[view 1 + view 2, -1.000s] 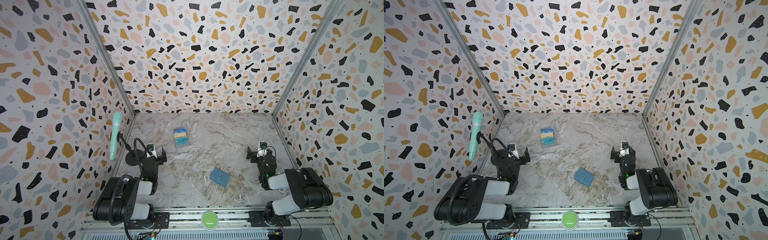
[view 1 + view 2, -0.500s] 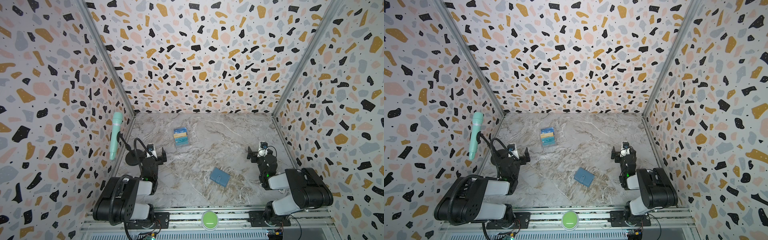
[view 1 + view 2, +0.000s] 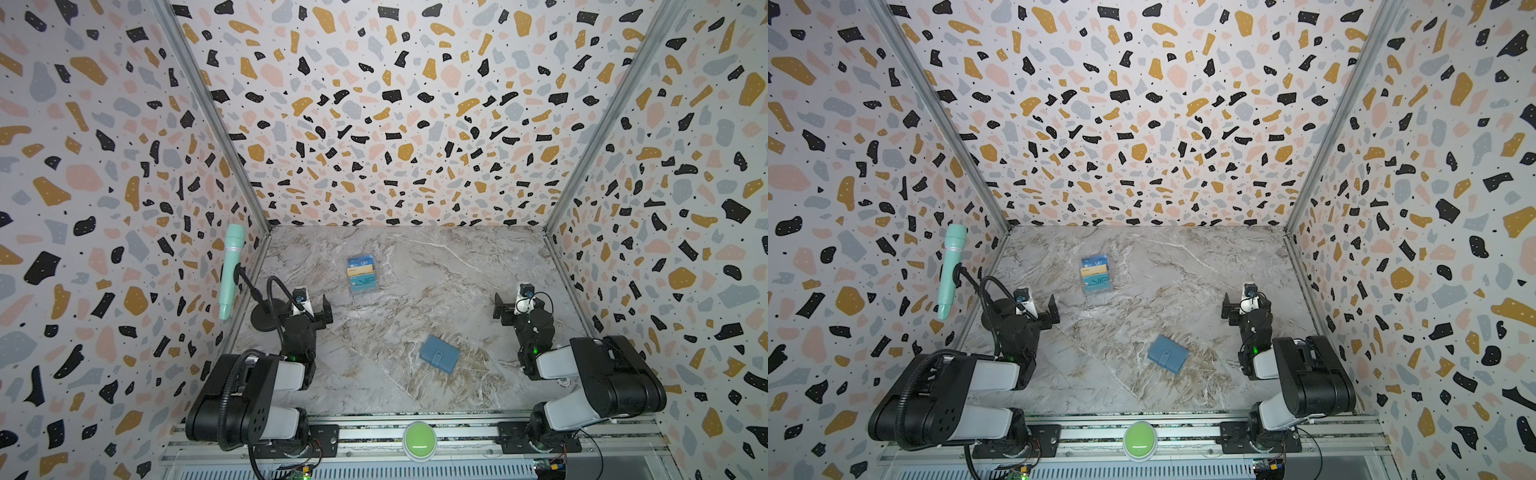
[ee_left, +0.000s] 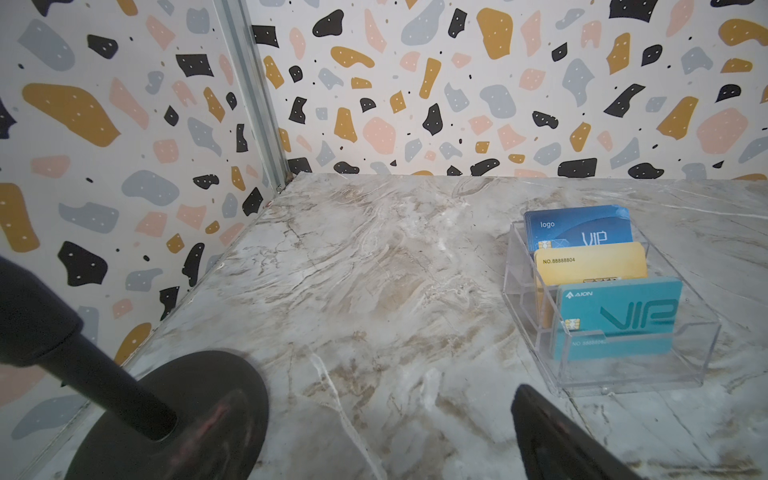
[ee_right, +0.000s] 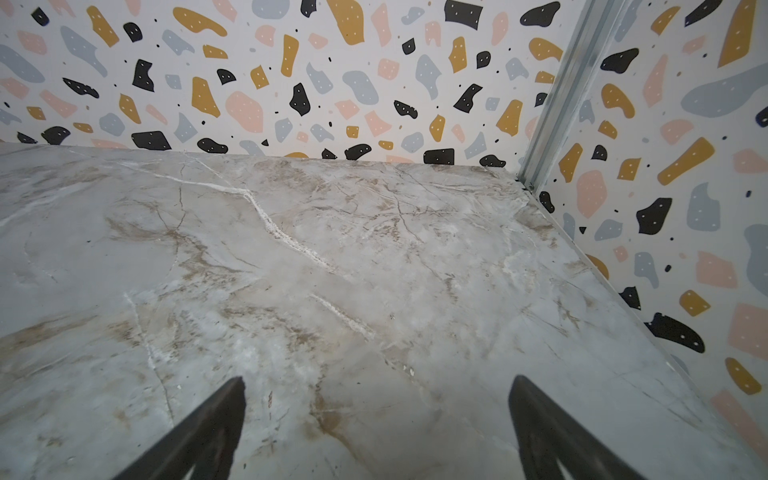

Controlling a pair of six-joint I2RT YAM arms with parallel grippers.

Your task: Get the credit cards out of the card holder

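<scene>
The card holder (image 3: 439, 354) (image 3: 1168, 354), a small slate-blue wallet, lies shut on the marble table, its snap tab fastened. The credit cards are in the clear rack at the back. My left gripper (image 3: 300, 309) (image 3: 1025, 309) rests open at the left side, well apart from the wallet. In the left wrist view (image 4: 382, 415) only one dark finger (image 4: 552, 436) shows. My right gripper (image 3: 523, 309) (image 3: 1248, 309) (image 5: 378, 380) stands open over bare marble at the right side. Nothing sits between either pair of fingers.
A clear tiered rack (image 3: 362, 291) (image 3: 1098, 291) (image 4: 623, 374) at the back left of centre holds a blue, a gold and a teal VIP card. A teal microphone (image 3: 230, 270) on a gooseneck has its black round base (image 3: 266, 318) (image 4: 178, 415) beside my left gripper. Patterned walls enclose three sides. A green button (image 3: 419, 440) sits on the front rail.
</scene>
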